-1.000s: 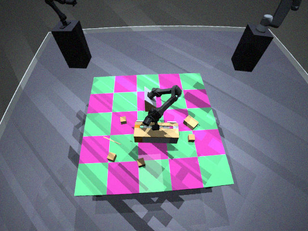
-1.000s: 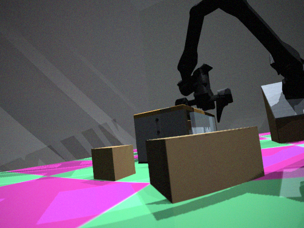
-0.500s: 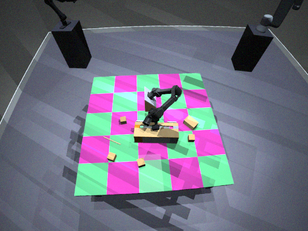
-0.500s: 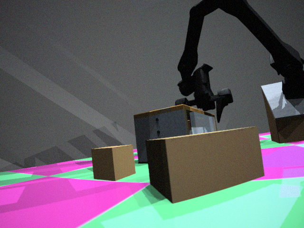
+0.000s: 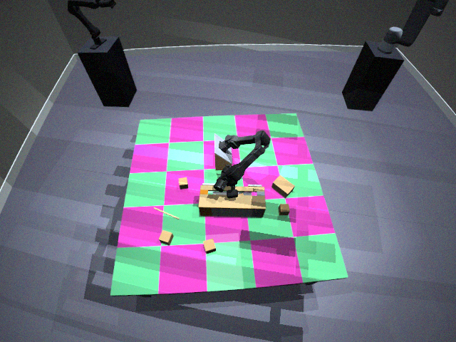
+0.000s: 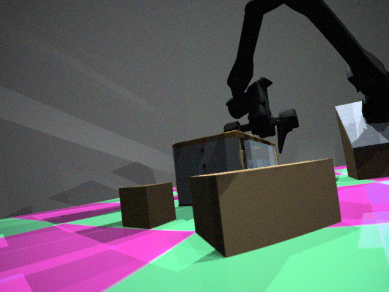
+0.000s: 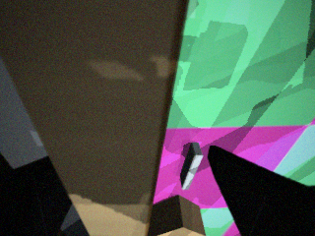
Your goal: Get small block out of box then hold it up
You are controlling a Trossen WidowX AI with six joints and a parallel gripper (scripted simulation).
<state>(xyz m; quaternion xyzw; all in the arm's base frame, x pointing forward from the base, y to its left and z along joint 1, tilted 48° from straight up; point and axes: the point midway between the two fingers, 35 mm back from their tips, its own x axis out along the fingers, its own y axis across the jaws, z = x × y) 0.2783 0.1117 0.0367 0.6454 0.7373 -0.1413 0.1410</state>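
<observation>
The tan box (image 5: 232,206) (image 6: 205,158) stands mid-mat, its clear pane (image 6: 259,154) facing the arm. Its brown top (image 7: 98,98) fills the left of the wrist view. A small orange patch (image 5: 203,191) at the box's left end may be the block; I cannot tell for sure. My gripper (image 5: 224,190) (image 6: 256,138) (image 7: 153,148) is open and empty. It straddles the box's upper edge on the pane side: one finger is over the top, the other hangs in front of the pane. A small grey-white piece (image 7: 191,164) lies on the mat beside the box.
Brown cubes lie around the box: one to its left (image 5: 182,182), a larger one to its right (image 5: 283,184) (image 6: 267,204), a small one at its right end (image 5: 283,208) (image 6: 146,204), two in front (image 5: 166,236) (image 5: 209,245). A thin stick (image 5: 165,212) lies front left. A grey wedge (image 5: 221,154) (image 6: 358,141) stands by the arm's base.
</observation>
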